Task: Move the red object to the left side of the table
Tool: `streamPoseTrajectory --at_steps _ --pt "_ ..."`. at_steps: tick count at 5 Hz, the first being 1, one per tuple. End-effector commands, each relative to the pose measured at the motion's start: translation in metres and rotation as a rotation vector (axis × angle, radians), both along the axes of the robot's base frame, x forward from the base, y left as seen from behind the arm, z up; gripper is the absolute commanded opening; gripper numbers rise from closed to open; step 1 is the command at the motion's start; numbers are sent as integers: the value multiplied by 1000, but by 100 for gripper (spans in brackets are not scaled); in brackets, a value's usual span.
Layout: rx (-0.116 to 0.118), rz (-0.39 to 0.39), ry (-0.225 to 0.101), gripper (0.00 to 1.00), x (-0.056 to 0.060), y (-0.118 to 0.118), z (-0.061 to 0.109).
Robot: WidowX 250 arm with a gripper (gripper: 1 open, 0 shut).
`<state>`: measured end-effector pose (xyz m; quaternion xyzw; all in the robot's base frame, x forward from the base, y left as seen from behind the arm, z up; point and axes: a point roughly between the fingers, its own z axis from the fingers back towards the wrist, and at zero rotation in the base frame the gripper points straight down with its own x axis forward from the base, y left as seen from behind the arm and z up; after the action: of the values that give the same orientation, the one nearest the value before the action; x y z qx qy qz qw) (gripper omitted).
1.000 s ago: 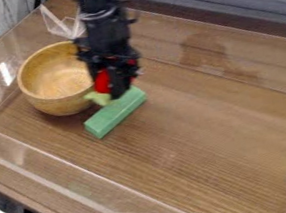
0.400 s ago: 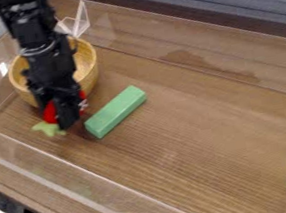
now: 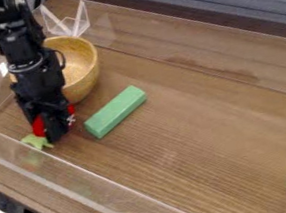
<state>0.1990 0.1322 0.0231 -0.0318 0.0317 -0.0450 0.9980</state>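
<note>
The red object is a small bright red toy with a green leafy end that sticks out at the lower left. My gripper points straight down and is shut on it, low over the table near the front left wall. The black arm rises from it toward the top left and hides part of the toy. A thin slice of red shows between the black fingers.
A wooden bowl stands just behind and right of the gripper. A green rectangular block lies on the wood to its right. Low clear acrylic walls edge the table, one close to the gripper's left.
The gripper has carried the red object leftward and toward the front, from beside the green block past the bowl, and has come down close to the tabletop. The bowl has shifted a little toward the back; the block has not moved.
</note>
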Motion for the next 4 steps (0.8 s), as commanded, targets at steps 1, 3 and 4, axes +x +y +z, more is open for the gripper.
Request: streamPoseTrajectory --at_steps 1,3,4 --pt "13 9 -18 0 1 1 5" --pt "1 22 -12 0 0 -4 4" --pt "-4 27 -6 0 -1 -6 3"
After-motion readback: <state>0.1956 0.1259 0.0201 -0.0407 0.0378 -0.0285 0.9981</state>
